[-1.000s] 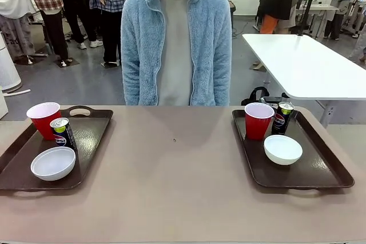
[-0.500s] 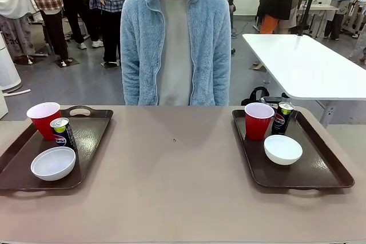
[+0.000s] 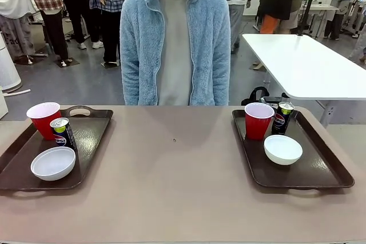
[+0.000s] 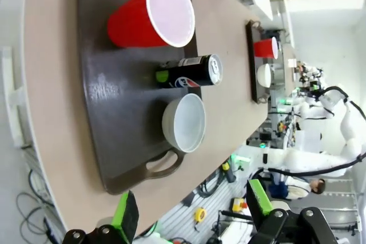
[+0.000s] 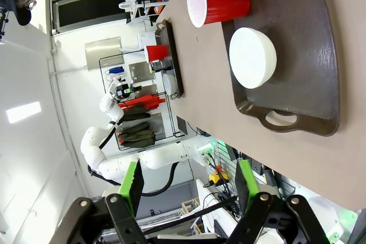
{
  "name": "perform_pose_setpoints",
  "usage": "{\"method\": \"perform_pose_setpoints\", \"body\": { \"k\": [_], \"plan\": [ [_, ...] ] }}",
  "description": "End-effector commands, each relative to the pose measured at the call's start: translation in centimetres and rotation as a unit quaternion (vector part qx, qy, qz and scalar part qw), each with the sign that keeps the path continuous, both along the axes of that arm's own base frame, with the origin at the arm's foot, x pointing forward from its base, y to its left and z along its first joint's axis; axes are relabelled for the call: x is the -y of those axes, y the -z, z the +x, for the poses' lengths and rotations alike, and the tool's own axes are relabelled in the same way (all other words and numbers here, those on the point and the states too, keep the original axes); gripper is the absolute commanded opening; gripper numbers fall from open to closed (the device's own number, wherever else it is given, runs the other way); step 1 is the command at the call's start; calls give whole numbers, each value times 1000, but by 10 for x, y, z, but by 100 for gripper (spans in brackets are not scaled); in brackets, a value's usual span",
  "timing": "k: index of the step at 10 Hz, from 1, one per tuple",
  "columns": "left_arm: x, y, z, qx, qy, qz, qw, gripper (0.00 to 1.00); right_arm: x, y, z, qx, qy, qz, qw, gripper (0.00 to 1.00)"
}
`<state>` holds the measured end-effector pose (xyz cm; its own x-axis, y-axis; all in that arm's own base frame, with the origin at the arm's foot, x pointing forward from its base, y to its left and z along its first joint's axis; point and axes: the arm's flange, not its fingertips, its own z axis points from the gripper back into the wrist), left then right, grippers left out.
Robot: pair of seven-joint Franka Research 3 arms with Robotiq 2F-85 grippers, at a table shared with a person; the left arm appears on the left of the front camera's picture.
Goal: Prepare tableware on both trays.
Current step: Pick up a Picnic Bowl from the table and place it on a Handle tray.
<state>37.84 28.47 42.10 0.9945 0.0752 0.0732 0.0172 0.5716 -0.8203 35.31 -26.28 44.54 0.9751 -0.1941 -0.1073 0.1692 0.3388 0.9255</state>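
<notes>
My left gripper point(image 4: 189, 212) hangs with its green-padded fingers spread and nothing between them, off the near edge of the table point(image 3: 177, 181); my right gripper point(image 5: 187, 190) hangs likewise, jaws wide apart and empty. Nearest me on the left tray point(image 3: 91, 141) sits a white bowl point(image 3: 53, 163), then a Pepsi can point(image 3: 63, 132) standing upright, then a red cup point(image 3: 43, 118) at the tray's far left corner (the can just beside the cup). On the right tray point(image 3: 320, 167) a second white bowl point(image 3: 282, 149) lies nearest, with a second red cup point(image 3: 258, 120) and a second Pepsi can point(image 3: 282, 117) standing side by side behind it, near the far rim. The two trays lie well apart, bare tabletop between them. At the far side stands a person in a pale blue fleece jacket point(image 3: 174, 44), close against the table's edge.
</notes>
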Motion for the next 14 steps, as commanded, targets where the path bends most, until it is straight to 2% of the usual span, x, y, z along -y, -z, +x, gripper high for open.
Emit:
{"method": "perform_pose_setpoints", "body": {
  "k": [1, 2, 3, 4, 14],
  "plan": [
    [-2, 1, -1, -10, 4, 12, 1000, 100, 0, -2, -1, -7, 0, 3, 1000, 85],
    [0, 3, -5, -16, 10, 13, 1000, 100, 0, -2, -1, -7, 0, 3, 1000, 85],
    [14, -11, -12, -15, 37, 15, 999, 100, 0, -2, -1, -7, 0, 3, 1000, 85],
    [0, 4, 0, -6, 3, 2, 1000, 100, 0, -2, -1, -7, 0, 3, 1000, 85],
    [0, 4, 0, -6, 3, 2, 1000, 100, 0, -2, -1, -7, 0, 3, 1000, 85]
  ]
}}
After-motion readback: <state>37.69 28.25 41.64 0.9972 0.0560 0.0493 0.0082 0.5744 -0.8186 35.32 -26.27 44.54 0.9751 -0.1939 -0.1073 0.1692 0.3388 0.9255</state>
